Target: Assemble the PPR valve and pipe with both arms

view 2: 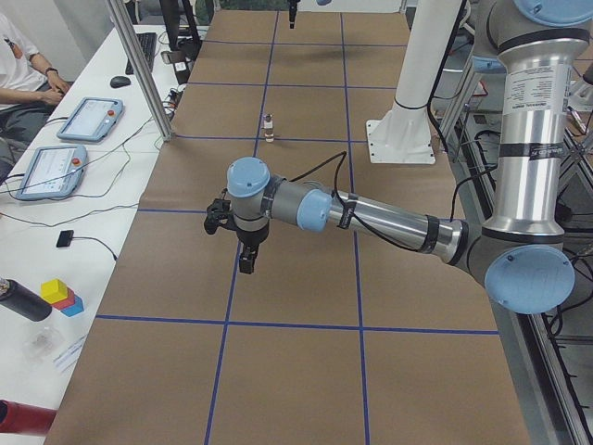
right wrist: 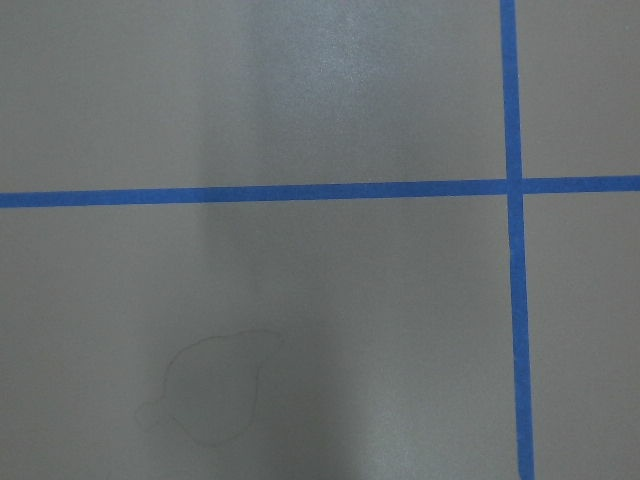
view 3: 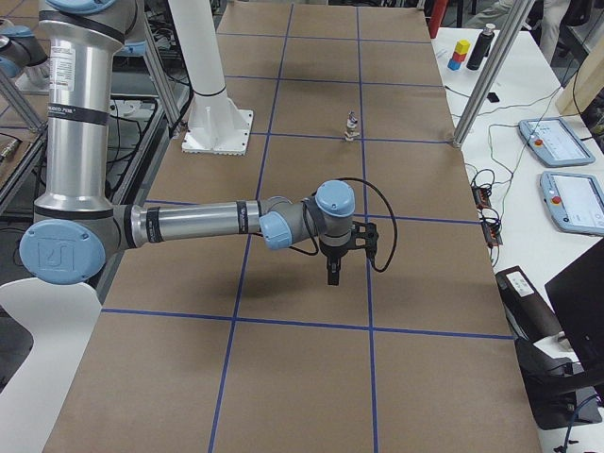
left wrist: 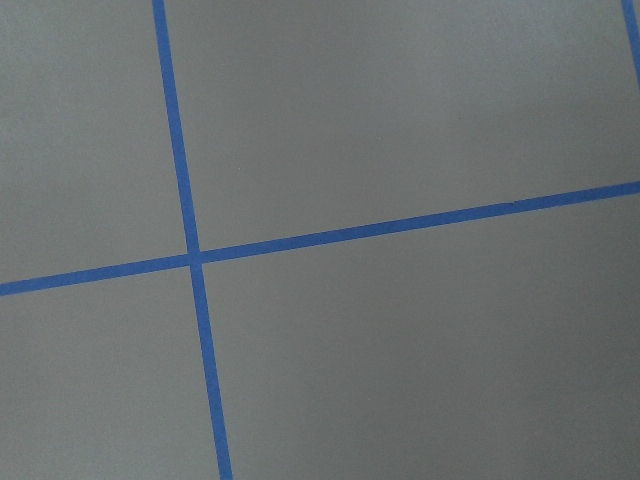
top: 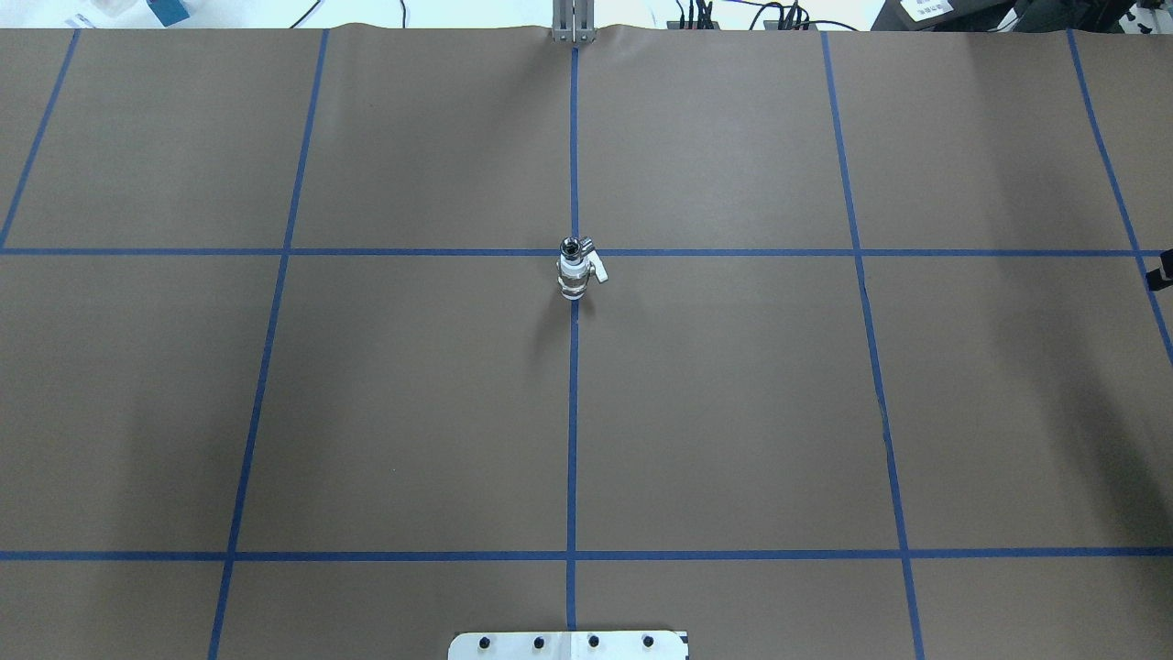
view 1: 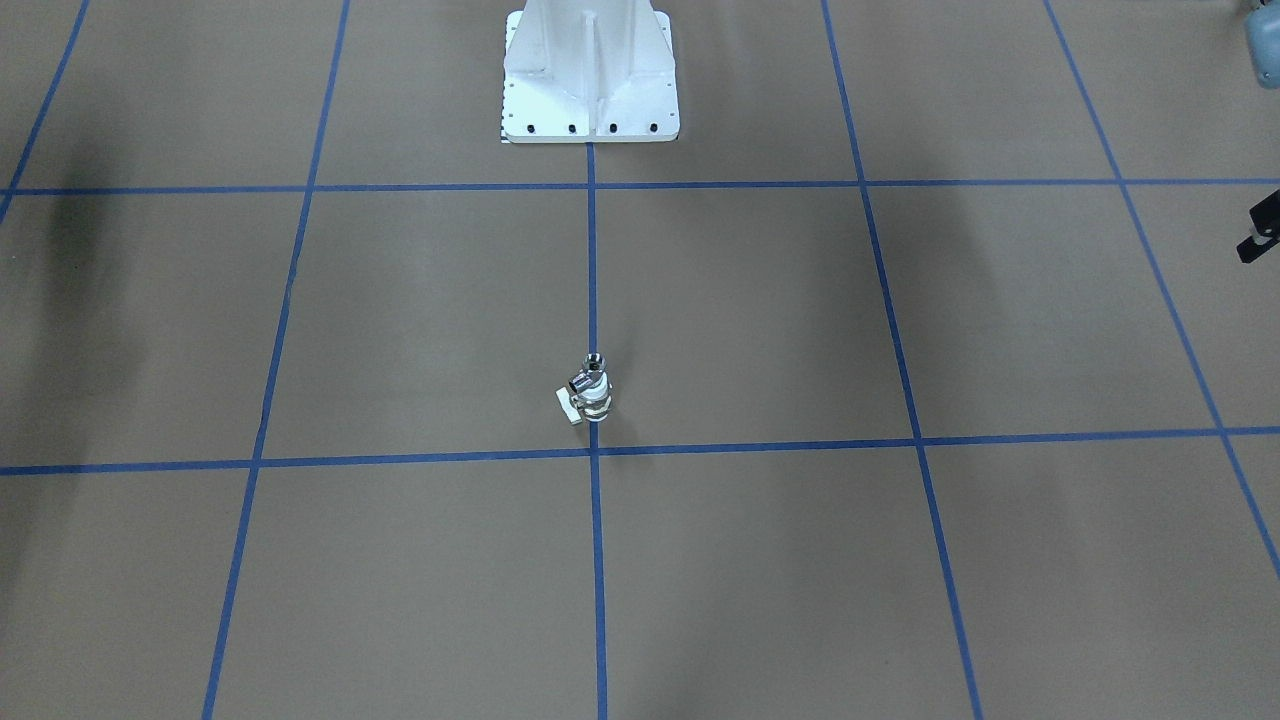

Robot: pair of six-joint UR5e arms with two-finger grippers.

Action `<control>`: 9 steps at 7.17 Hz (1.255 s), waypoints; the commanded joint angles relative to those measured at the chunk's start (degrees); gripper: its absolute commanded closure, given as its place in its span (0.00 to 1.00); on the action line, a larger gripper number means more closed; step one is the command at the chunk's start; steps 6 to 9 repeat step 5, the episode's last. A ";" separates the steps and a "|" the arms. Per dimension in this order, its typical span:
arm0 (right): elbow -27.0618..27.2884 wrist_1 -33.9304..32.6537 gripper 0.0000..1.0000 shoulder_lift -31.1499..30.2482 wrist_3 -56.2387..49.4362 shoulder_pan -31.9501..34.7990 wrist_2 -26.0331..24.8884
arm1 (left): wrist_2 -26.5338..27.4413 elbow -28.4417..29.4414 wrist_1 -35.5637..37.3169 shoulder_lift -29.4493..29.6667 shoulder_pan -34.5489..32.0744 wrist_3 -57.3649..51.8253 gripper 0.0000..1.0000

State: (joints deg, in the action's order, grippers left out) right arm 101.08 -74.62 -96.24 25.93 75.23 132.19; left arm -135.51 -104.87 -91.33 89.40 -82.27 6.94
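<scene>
Table [top: 412,412], brown paper cover, blue tape grid [top: 573,440]. White pedestal base [view 1: 590,90] sits at 1 long edge. 1 PPR valve [view 1: 597,398] stands upright straight out from the base, on the centre tape line, well apart.

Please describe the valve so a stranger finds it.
From the white pedestal base, follow the blue tape line across the brown table. The small white-ended valve stands on it; unlike the chrome pipe atop it, it has a pale side handle.

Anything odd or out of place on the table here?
Little. The valve stands upright on the centre line with the pipe on top, nothing askew. Only a faint outlined stain marks the paper.
</scene>
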 commanded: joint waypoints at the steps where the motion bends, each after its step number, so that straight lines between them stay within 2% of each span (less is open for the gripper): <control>1: -0.01 0.00 0.01 0.26 0.00 0.00 0.00 | -0.02 -0.16 -0.07 -0.01 0.00 0.00 0.01; 9: -0.27 0.00 0.01 0.43 0.00 0.00 0.00 | -0.11 -0.60 -0.16 0.07 0.09 0.09 0.01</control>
